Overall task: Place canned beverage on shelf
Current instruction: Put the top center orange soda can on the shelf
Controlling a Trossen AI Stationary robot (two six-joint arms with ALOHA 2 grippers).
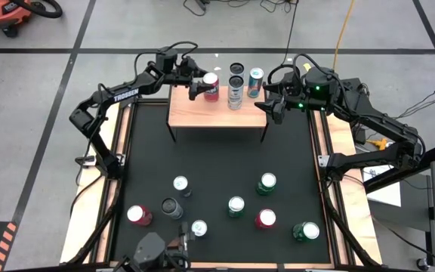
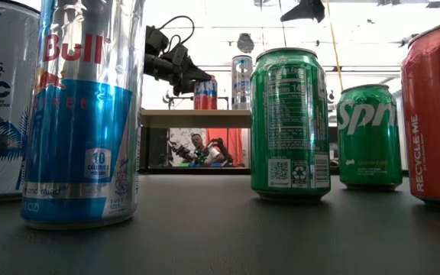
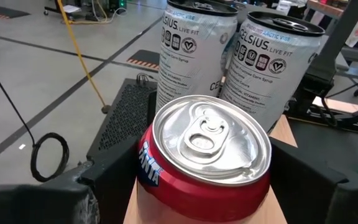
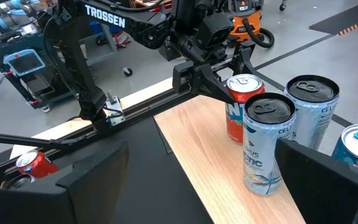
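High view: the shelf (image 1: 202,115), a light-wood board on thin black legs, stands at the upper centre of the frame at the far edge of the black table (image 1: 217,170). On it stand a red can (image 1: 211,86), two silver cans (image 1: 236,92) one behind the other, and a blue-and-white can (image 1: 255,81). The left gripper (image 1: 202,86) reaches in from the upper left and brackets the red can; its fingers sit on either side of the can, and whether they press it cannot be told. The right gripper (image 1: 272,106) hovers at the shelf's right end, fingers apart and empty. Eight more cans stand across the lower half of the table. Low view: large cans fill the foreground; at centre, far back, the shelf (image 2: 195,118) carries the red can (image 2: 205,94) with the left gripper (image 2: 193,76) at it. Left wrist view: the red can (image 3: 207,155) sits upright between two dark fingers (image 3: 114,177), with the two silver cans (image 3: 229,56) just behind. Right wrist view: the shelf (image 4: 216,152) runs across the frame; the left gripper (image 4: 229,81) brackets the red can (image 4: 238,109), beside the silver cans (image 4: 266,143).
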